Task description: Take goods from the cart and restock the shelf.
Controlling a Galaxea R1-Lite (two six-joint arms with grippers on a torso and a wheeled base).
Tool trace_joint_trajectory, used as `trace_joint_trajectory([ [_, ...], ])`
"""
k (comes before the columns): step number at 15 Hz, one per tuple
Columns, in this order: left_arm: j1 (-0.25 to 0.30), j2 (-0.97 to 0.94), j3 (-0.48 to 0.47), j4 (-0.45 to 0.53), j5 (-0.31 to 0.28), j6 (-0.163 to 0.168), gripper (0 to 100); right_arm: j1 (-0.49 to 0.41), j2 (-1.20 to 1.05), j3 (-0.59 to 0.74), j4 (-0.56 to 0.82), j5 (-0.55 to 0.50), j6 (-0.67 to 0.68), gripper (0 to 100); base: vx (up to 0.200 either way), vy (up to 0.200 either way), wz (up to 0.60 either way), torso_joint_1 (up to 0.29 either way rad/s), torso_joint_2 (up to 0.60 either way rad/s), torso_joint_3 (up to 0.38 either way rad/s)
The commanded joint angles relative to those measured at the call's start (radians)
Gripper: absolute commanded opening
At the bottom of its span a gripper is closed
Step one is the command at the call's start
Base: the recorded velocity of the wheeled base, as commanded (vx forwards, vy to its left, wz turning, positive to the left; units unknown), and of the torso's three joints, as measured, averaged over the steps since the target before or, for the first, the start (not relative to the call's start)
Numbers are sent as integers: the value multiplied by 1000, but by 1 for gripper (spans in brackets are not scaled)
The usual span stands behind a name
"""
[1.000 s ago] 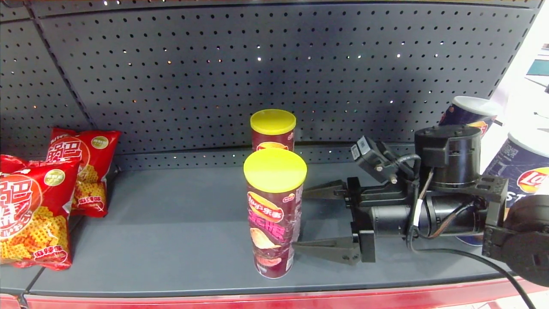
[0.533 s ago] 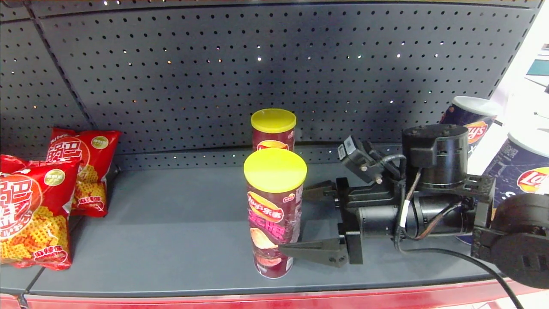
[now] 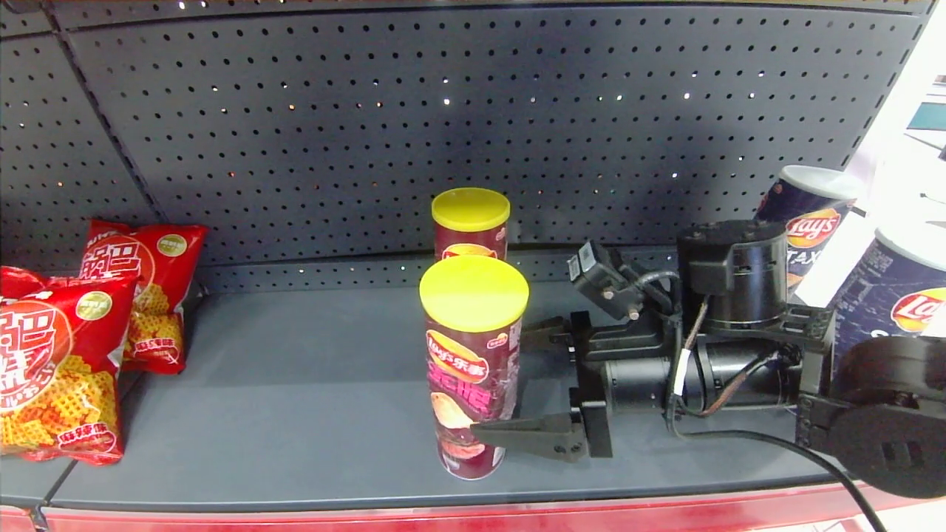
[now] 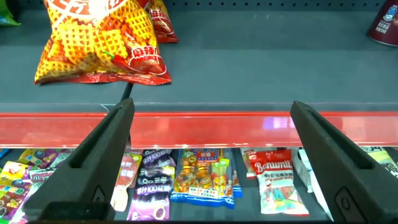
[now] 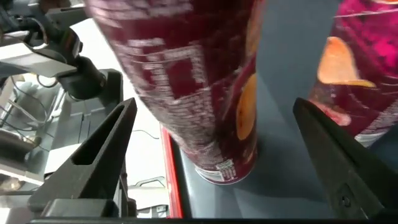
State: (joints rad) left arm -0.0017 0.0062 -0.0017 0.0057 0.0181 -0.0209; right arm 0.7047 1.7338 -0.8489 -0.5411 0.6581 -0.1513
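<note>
Maroon can (image 3: 473, 369) inside the spread right gripper (image 3: 499, 381), perhaps untouched, second can (image 3: 471, 222) behind, two red bags (image 3: 59, 369) left, two blue cans (image 3: 809, 207) right, left gripper (image 4: 211, 162) spread.

Grey shelf (image 3: 295, 399): front can (image 3: 473, 369), rear can (image 3: 471, 222), red bags (image 3: 59, 362)

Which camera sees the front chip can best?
The head view: the front can stands whole there, yellow lid to base. The right wrist view has its lower side close up, lid cut off. The left wrist view catches some can's bottom; which can, I cannot tell.
</note>
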Motion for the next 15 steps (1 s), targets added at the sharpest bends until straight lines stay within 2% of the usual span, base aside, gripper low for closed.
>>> trace_joint_trajectory([
  [1, 0, 1, 0, 0, 0, -1, 100, -4, 18, -4, -2, -2, 2, 100, 0, 0, 0, 0, 0, 0],
  [15, 0, 1, 0, 0, 0, -1, 100, -54, 0, 37, -25, -2, 4, 100, 0, 0, 0, 0, 0, 0],
])
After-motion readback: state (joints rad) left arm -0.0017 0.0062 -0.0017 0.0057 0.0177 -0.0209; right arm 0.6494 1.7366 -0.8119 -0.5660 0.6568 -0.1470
